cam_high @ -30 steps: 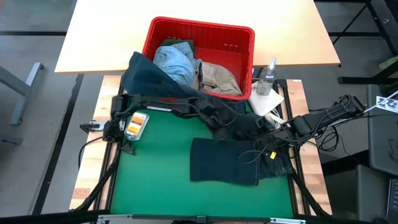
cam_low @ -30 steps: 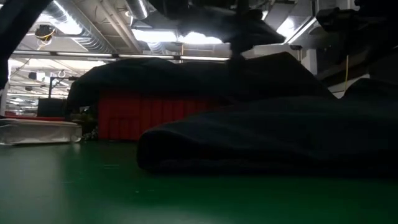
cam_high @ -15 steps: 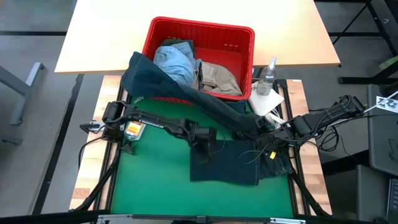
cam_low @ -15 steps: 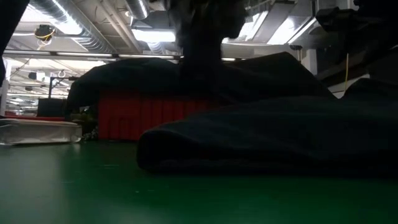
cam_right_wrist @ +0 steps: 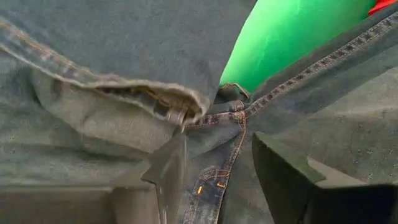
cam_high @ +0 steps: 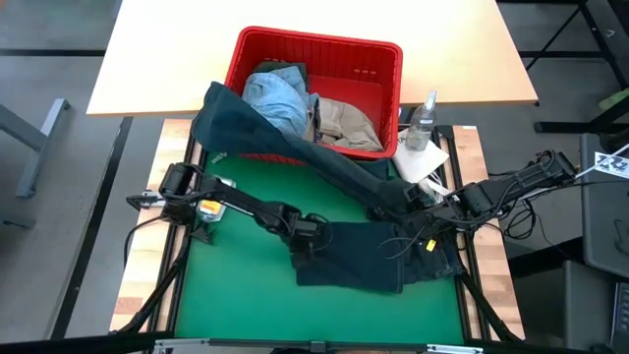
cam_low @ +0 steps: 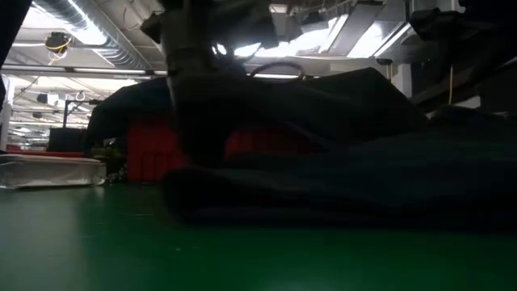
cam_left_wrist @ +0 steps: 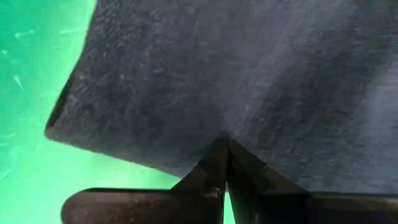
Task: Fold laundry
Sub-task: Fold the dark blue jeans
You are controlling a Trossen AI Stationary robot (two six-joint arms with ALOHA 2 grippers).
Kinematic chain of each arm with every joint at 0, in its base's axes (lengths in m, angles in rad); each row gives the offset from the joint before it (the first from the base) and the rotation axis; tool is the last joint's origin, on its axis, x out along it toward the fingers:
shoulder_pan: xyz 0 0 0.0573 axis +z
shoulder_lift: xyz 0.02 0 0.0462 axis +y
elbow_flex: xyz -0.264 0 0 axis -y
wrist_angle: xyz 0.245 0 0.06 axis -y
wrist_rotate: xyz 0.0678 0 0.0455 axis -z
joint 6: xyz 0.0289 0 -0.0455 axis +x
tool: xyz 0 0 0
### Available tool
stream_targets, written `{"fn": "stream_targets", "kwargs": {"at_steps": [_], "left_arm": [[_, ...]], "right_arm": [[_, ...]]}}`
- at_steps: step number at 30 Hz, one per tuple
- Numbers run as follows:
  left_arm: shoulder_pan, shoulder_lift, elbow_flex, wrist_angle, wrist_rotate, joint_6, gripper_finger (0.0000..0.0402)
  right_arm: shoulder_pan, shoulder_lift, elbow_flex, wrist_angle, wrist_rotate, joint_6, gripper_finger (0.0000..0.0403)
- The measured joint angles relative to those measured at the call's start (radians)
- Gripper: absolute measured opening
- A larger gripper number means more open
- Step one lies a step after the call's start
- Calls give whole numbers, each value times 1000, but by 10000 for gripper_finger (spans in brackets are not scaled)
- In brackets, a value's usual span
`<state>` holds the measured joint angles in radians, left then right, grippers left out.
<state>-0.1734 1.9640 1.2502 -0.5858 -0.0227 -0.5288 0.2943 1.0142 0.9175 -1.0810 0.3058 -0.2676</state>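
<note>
Dark navy jeans (cam_high: 354, 258) lie folded on the green mat (cam_high: 236, 285). One leg (cam_high: 221, 113) runs up and drapes over the red basket (cam_high: 314, 39). My left gripper (cam_high: 307, 236) is shut and points down at the fold's left edge (cam_left_wrist: 124, 124). At the jeans' waist end my right gripper (cam_high: 418, 218) stands open, a seam (cam_right_wrist: 224, 162) showing between its fingers. Light blue denim (cam_high: 275, 98) and a beige piece (cam_high: 344, 123) lie in the basket. My left gripper presses its shut fingertips (cam_left_wrist: 225, 146) down on the folded jeans' top layer, close to the left edge (cam_low: 182, 174). It comes from above, slanting from the table's left. The jeans lie flat on the mat under it. Whether my right gripper touches the jeans, I cannot tell.
A spray bottle (cam_high: 423, 123) and a white cloth (cam_high: 425, 159) sit at the mat's far right corner. The basket stands along the far edge. Bare green mat lies to the left of and in front of the jeans.
My left gripper, shut throughout, has swung from over the draped leg toward the table's near and left side. It has sunk, tipped to point down, and landed on the fold's left edge. That edge has flattened and shifted a little to the left.
</note>
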Motion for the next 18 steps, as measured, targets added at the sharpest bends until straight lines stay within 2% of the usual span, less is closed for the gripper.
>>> {"fn": "stream_targets", "kwargs": {"at_steps": [4, 11, 18], "left_arm": [[-2, -6, -57, -9, 48, -19, 5], [-31, -2, -18, -307, 154, -17, 5], [-86, 10, 21, -611, 141, -17, 5]], "right_arm": [[0, 0, 0, 19, 0, 0, 186], [0, 0, 0, 31, -1, 0, 186], [0, 0, 0, 32, -5, 0, 186]]}}
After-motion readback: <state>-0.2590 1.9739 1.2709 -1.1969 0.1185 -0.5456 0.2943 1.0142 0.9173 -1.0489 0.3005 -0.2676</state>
